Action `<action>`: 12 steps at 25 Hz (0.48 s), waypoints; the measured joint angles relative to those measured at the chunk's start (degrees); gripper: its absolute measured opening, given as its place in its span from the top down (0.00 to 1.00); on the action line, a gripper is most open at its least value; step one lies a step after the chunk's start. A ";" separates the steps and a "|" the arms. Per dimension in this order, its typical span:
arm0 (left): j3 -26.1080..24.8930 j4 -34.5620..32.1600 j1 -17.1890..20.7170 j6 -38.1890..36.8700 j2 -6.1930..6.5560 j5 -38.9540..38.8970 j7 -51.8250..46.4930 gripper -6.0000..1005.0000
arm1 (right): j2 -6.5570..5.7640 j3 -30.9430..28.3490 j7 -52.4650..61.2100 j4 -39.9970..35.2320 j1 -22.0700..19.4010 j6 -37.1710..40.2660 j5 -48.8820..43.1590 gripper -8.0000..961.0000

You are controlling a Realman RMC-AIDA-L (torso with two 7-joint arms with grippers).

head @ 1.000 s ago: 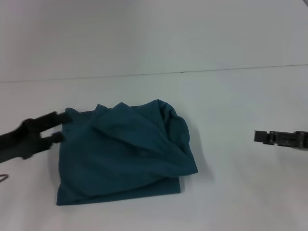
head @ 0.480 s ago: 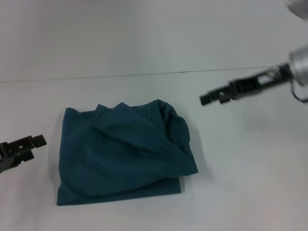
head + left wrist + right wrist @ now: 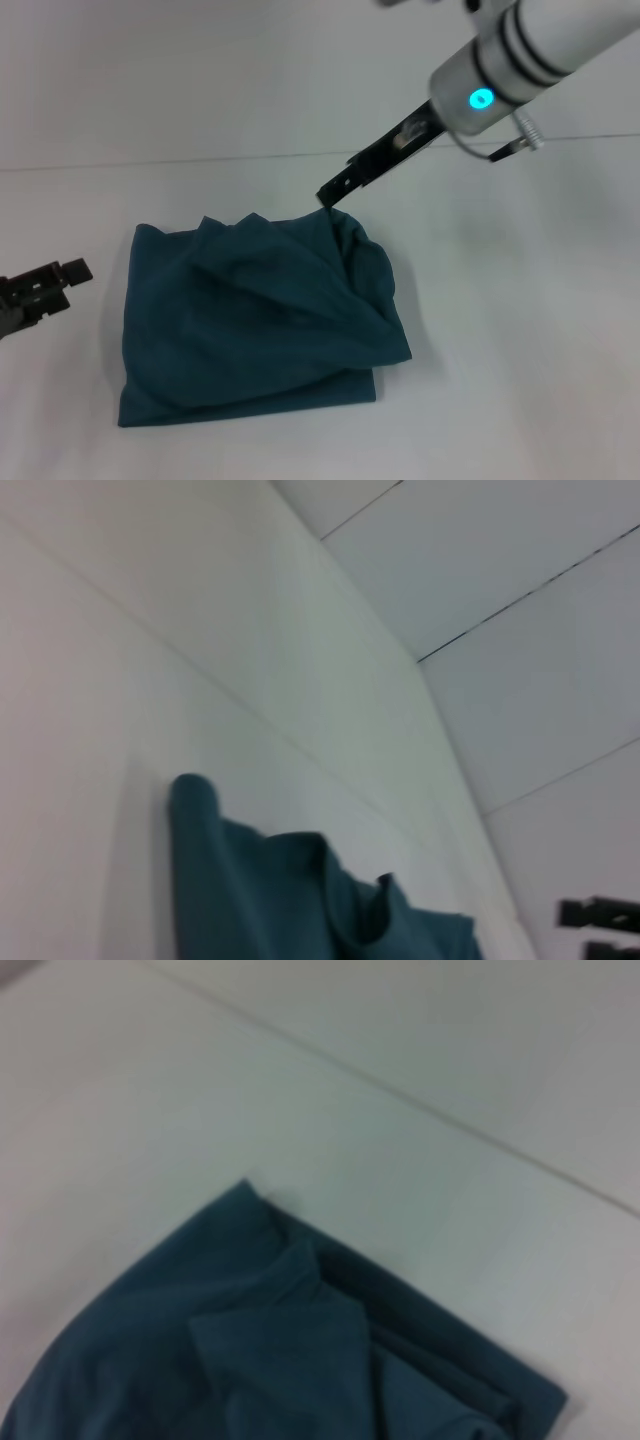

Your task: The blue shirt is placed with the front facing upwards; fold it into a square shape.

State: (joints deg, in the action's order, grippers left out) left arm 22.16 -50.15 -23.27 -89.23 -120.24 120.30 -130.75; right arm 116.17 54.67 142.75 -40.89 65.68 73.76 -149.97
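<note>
The blue shirt (image 3: 260, 315) lies on the white table as a rough, rumpled square bundle, with loose folds heaped along its far and right sides. Its lettering and collar are hidden. My right gripper (image 3: 333, 190) hangs just above the bundle's far right corner, reaching in from the upper right. My left gripper (image 3: 50, 285) is open and empty, low over the table, a little left of the bundle and apart from it. The shirt's far edge also shows in the left wrist view (image 3: 280, 900), and a corner of it in the right wrist view (image 3: 280, 1360).
The white table (image 3: 500, 330) runs on past a dark seam line (image 3: 300, 155) at the back, with a pale wall behind. No other objects are in view.
My right arm has swung from the right side up and in to the shirt's far right corner. My left gripper has drawn back left off the shirt's edge. The shirt has not moved.
</note>
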 joint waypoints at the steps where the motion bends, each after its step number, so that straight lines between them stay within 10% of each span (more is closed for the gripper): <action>1: -0.03 -0.01 0.06 -0.25 0.00 -0.61 0.04 0.20 | 0.47 1.09 1.04 0.71 0.61 -0.87 -0.47 0.08; 12: 0.04 -0.03 0.31 -2.43 -0.92 -6.31 0.12 0.20 | 2.45 1.59 5.93 9.73 0.78 -7.21 8.23 0.08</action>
State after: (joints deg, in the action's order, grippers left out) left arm 22.19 -50.18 -22.96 -91.66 -121.15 114.00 -130.63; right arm 118.62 56.26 148.68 -31.16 66.46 66.55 -141.73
